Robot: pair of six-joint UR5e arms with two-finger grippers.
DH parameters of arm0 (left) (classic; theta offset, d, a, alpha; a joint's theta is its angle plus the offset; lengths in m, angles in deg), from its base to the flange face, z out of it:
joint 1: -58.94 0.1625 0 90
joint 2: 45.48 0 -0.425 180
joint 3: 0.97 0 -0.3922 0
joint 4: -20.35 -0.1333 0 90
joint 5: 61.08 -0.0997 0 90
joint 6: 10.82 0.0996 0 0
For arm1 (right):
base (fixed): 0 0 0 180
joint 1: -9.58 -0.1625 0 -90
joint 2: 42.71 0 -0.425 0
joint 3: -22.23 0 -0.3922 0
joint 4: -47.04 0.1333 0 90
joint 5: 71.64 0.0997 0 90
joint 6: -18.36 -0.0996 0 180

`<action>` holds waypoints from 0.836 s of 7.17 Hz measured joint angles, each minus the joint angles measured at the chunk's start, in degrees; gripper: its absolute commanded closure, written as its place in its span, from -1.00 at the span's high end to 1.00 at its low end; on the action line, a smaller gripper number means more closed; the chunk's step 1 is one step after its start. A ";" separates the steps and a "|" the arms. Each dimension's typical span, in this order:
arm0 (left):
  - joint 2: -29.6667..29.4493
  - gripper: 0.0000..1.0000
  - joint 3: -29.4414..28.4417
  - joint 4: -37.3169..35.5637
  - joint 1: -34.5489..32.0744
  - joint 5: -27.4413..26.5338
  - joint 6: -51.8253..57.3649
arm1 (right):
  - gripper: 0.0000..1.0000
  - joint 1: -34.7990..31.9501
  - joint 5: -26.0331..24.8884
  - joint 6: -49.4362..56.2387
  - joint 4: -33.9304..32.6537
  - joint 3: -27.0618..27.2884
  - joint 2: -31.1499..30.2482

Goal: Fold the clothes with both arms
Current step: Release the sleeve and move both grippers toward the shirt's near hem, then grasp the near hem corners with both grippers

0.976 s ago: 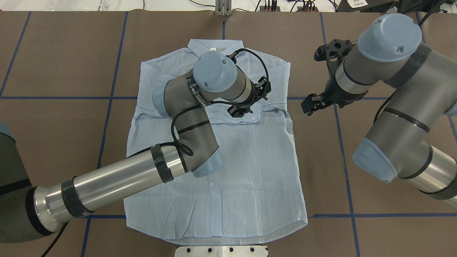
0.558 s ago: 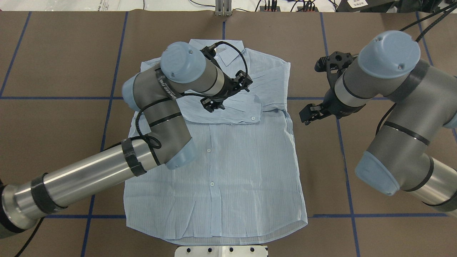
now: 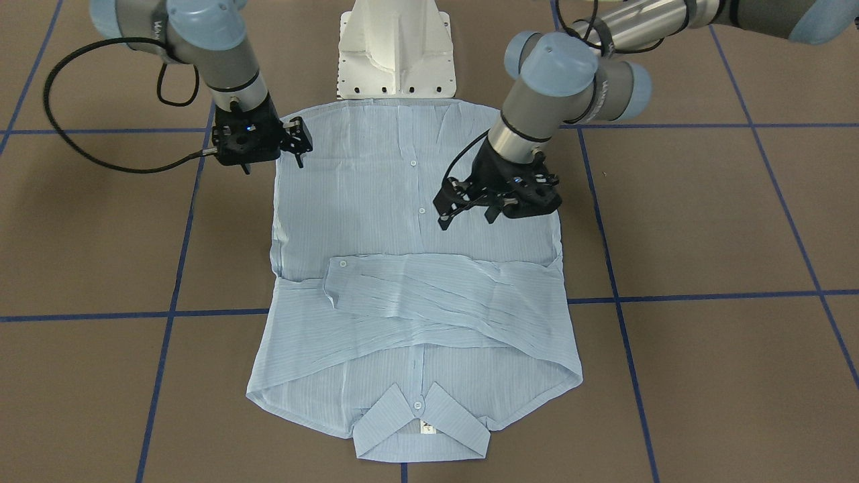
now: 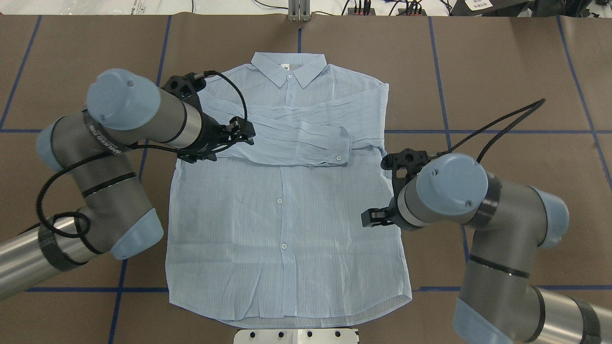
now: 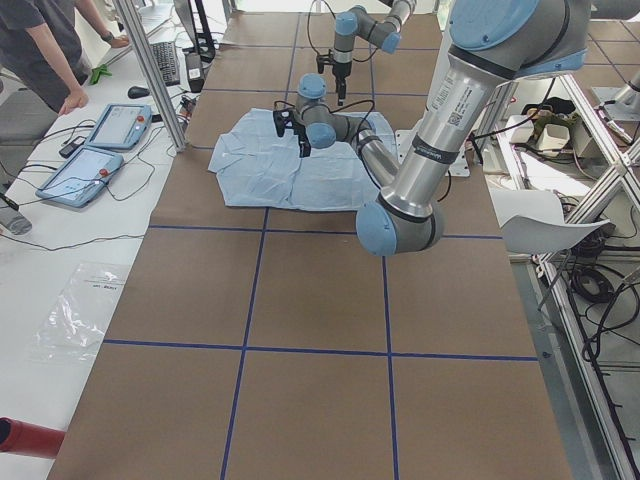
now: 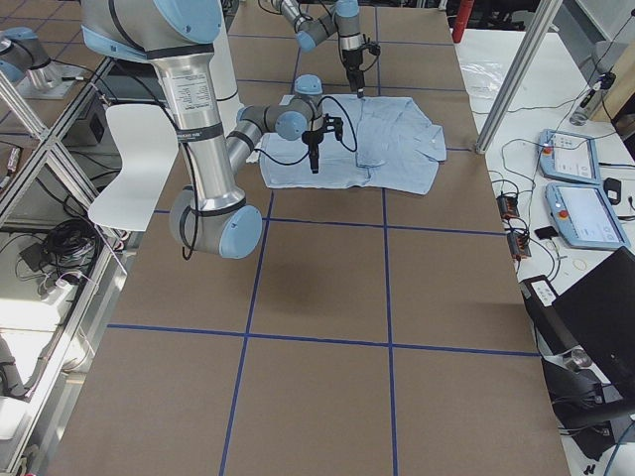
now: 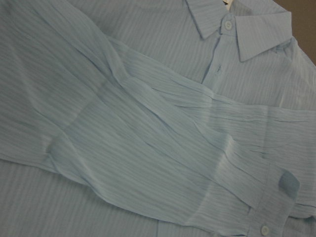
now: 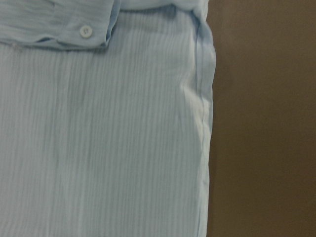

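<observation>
A brown bench point(image 4: 502, 71) ruled with blue tape lines carries the whole scene. Two grey arms reach in from its near edge: the left arm point(image 4: 119, 191) bends over the bench's left half, the right arm point(image 4: 497, 239) over its right half.

Between them, in the middle of the bench, a pale-blue striped shirt point(image 4: 287, 215) lies flat and buttoned, front side up. Its hem is at the near edge by the white base point(image 3: 397, 54) and its neck points to the far edge. Both sleeves point(image 4: 296, 131) are folded across the chest in a creased band. The upper one ends in a cuff point(image 4: 342, 145) near the shirt's right side.

The left end effector point(image 3: 493, 201) hangs over the shirt's left side, at the left end of the sleeve band. The right end effector point(image 3: 258, 147) hangs at the shirt's right side seam, nearer the cuff than the hem. Neither wrist camera shows fingers or gripped cloth, and both end effectors are open.

The pointed collar point(image 4: 289, 69) lies spread open, nearest the far edge. A white button point(image 4: 339, 158) sits on the cuff. A small white label point(image 4: 286, 66) shows inside the neck.
</observation>
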 measured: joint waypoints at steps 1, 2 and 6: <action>2.31 1.00 3.91 -2.40 -0.09 0.01 0.57 | 0.99 4.45 -3.50 -3.60 2.87 0.70 -3.13; 3.08 1.00 5.83 -4.22 -0.06 0.02 0.75 | 0.98 7.86 -5.80 -6.41 5.34 1.21 -6.01; 3.36 1.00 6.87 -5.40 0.03 -0.04 0.78 | 0.99 12.73 -7.10 -10.01 7.22 2.86 -10.77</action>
